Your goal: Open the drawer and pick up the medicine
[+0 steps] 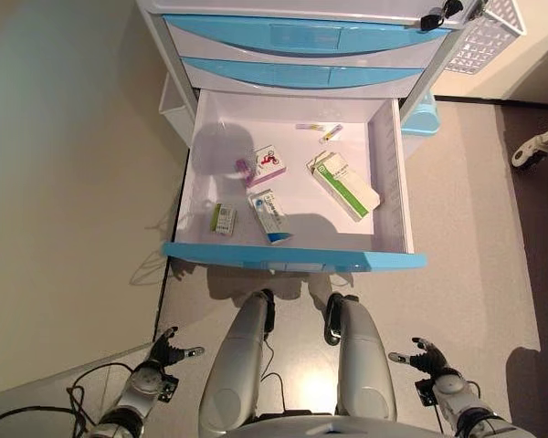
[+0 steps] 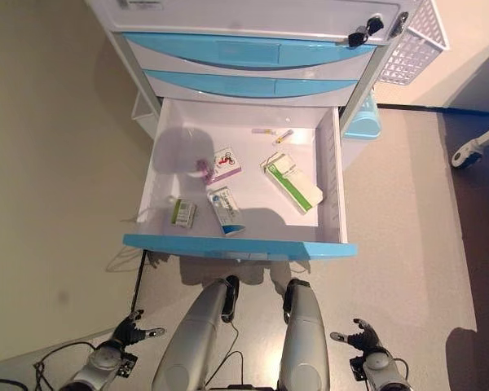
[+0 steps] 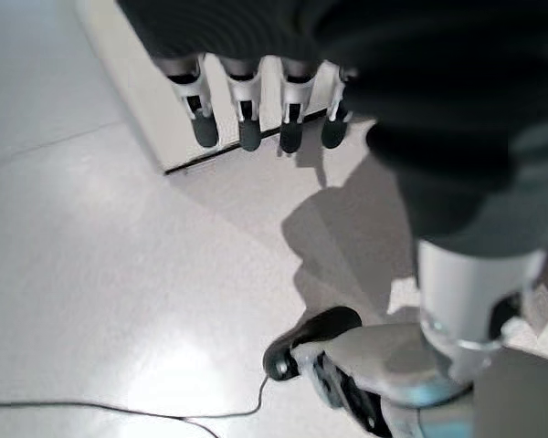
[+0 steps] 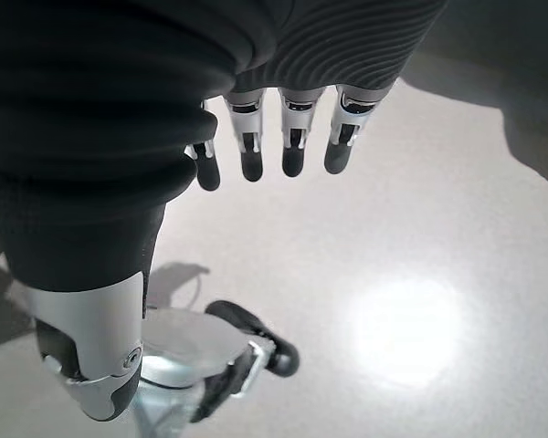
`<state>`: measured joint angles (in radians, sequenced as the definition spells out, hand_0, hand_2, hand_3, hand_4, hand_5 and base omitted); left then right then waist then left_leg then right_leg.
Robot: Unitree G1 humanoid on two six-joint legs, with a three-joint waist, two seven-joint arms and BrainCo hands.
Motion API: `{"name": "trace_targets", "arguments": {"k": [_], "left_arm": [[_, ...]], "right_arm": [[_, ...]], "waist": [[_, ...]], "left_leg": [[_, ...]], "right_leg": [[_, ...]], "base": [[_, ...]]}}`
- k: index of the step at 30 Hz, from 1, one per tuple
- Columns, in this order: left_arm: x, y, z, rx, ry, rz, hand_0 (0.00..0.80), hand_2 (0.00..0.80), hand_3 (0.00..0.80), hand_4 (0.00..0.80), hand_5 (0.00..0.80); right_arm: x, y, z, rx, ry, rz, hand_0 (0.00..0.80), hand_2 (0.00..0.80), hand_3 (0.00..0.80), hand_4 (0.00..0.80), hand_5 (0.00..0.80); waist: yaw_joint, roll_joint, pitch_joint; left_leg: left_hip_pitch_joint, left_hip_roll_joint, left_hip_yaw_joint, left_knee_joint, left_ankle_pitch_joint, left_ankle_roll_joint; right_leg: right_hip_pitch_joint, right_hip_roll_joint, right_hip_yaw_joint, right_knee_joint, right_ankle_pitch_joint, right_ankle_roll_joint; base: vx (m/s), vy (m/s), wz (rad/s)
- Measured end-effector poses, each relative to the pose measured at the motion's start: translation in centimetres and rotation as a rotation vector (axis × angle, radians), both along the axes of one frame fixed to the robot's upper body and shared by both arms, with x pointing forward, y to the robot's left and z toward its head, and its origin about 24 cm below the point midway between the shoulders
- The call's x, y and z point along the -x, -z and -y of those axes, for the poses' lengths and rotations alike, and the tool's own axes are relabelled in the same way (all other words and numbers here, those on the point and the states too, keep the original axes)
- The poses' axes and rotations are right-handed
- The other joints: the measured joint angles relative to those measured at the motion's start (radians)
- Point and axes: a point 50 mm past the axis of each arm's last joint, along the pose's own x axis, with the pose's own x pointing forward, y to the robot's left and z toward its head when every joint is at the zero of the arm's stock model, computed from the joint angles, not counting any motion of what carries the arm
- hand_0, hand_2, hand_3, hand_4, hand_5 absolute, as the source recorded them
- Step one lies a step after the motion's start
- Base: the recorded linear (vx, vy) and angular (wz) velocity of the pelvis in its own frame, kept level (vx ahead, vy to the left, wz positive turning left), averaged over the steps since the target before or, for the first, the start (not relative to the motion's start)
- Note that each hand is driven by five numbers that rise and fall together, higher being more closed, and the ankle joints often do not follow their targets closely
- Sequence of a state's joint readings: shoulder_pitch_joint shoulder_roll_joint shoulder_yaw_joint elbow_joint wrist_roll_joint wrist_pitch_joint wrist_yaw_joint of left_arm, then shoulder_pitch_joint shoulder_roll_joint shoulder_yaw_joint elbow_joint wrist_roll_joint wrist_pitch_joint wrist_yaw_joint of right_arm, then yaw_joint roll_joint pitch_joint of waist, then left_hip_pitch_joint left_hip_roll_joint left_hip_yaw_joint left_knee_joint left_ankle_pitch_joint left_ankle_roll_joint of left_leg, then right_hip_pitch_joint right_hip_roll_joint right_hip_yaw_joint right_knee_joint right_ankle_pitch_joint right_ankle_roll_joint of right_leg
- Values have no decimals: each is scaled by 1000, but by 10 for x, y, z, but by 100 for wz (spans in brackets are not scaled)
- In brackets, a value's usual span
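Note:
The bottom drawer [image 1: 292, 257] of a white and blue cabinet stands pulled out. Inside lie several medicine boxes: a long green and white box [image 1: 345, 185], a blue and white box [image 1: 270, 215], a small green box [image 1: 223, 219], a pink and white box [image 1: 268, 165] and small tubes [image 1: 320, 130] at the back. My left hand [image 1: 167, 350] hangs low at the lower left, fingers [image 3: 245, 119] straight, holding nothing. Low at the lower right hangs my right hand [image 1: 424, 354], fingers [image 4: 292, 146] relaxed and empty. Both hands are far from the drawer.
Two shut blue drawers [image 1: 297, 55] sit above the open one. A white mesh basket [image 1: 490, 35] hangs on the cabinet's right side, with a blue bin [image 1: 422, 117] below it. A white wheeled leg [image 1: 536, 149] stands at the far right. A beige wall [image 1: 64, 164] runs along the left.

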<state>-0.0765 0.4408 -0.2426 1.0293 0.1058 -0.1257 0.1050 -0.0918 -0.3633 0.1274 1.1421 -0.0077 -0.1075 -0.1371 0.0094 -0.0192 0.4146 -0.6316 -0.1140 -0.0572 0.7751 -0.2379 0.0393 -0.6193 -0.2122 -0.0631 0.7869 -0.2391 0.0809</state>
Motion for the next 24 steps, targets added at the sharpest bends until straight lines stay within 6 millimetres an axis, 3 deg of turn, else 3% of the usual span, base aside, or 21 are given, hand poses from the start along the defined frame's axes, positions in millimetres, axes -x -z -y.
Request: {"name": "trace_targets", "arguments": {"k": [8,12,24], "left_arm": [[-14,-8,3,0,39,43,0,0,0,0,0],[-31,-16,5,0,53,83,0,0,0,0,0],[-72,-31,37,-90,349,87,0,0,0,0,0]], "right_arm": [[-12,-6,2,-4,-21,28,0,0,0,0,0],[-12,-6,1,-5,-21,26,0,0,0,0,0],[-22,-8,-5,-13,-73,36,0,0,0,0,0]], "waist": [[-20,-7,2],[-27,-11,4],[-72,-34,-8]], "left_leg": [[5,7,-3,-5,18,-2],[12,6,-2,-17,21,-3],[26,44,21,-28,7,-15]], "right_leg": [[10,5,-6,0,-2,1],[18,3,-9,-12,-6,3],[11,41,12,-26,-2,-6]], "base": [[21,-12,3],[0,0,0],[16,-16,-11]]}}
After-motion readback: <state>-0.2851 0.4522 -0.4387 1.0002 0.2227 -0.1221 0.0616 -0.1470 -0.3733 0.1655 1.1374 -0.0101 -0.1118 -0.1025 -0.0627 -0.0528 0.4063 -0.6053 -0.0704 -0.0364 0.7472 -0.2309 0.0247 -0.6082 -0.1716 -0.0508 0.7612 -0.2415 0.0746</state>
